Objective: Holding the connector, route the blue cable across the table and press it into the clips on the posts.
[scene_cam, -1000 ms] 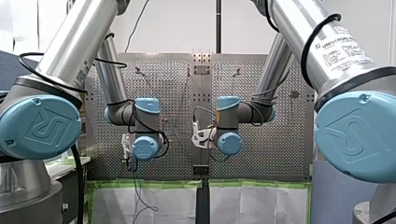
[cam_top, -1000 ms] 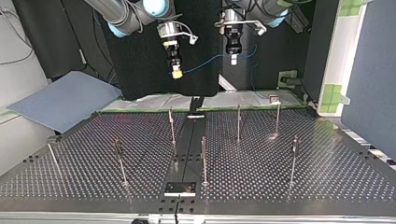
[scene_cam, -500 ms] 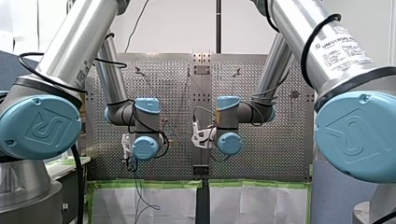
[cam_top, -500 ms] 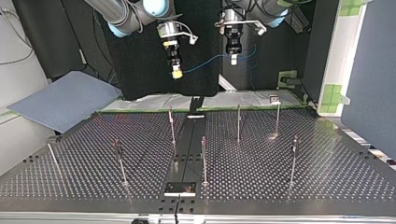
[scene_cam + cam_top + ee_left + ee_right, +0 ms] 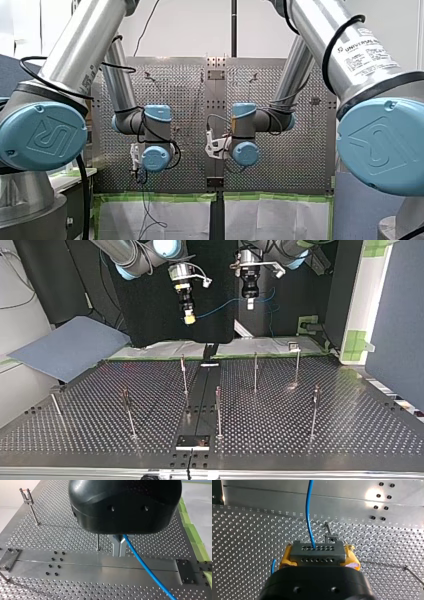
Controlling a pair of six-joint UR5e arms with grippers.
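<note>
1 blue cable: slung in a shallow sag between both grippers, in the air above the perforated table.
1 grey connector: at the cable's end, pinched between the yellow pads of the right gripper.
Left gripper: metal fingers pressed together on the cable.
Posts: upright on the table, well below the cable.
</note>
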